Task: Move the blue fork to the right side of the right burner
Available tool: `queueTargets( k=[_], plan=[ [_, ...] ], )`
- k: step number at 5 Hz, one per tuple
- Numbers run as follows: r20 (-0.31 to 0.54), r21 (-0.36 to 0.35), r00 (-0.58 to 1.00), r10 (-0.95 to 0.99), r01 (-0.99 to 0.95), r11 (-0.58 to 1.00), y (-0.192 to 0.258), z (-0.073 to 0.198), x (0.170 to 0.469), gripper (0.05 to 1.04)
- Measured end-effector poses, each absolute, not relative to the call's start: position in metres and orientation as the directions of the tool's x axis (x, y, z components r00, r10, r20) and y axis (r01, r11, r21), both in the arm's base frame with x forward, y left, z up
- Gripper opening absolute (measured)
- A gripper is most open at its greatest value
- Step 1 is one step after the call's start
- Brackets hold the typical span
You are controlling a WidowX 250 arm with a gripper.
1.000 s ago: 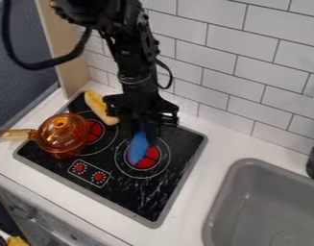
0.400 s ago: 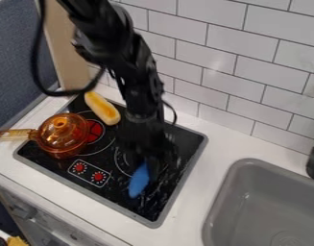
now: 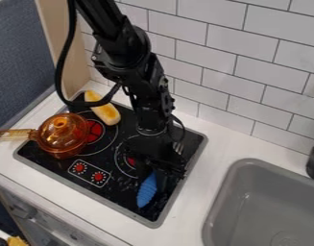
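While the gripper (image 3: 160, 180) hangs over the stove (image 3: 124, 194), closed on the blue fork (image 3: 147, 191), right burner (image 3: 130, 162) just beside, orange pot (image 3: 60, 137) at left

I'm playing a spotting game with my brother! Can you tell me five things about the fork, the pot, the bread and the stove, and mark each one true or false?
1. The fork has a blue handle. True.
2. The fork is lying in the sink. False: it is at the gripper, over the stove.
3. The bread is on the stove. True.
4. The pot has no lid. False: its lid is on.
5. The pot is nearer to the bread than to the sink. True.
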State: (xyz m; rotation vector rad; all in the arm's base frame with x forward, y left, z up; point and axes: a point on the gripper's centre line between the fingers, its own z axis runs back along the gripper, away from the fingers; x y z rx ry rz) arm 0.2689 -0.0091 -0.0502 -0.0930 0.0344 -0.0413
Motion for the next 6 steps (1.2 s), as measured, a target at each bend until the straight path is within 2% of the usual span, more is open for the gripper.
queueTargets(
  k=[1, 2, 3, 4, 6],
  plan=[
    [-0.046, -0.088, 0.997, -0.069, 0.065, 0.994, -0.014, -0.053, 0.269, 0.478],
    [-0.058, -0.085, 0.998, -0.024, 0.019, 0.996, -0.016, -0.052, 0.272, 0.797],
    [-0.059, -0.098, 0.998, -0.008, 0.003, 0.995, -0.018, -0.052, 0.272, 1.001],
    [-0.050, -0.109, 0.999, -0.009, 0.004, 0.994, -0.020, -0.046, 0.272, 1.002],
    [0.064, -0.125, 0.998, 0.015, -0.007, 0.992, -0.020, 0.006, 0.282, 1.000]
  ],
)
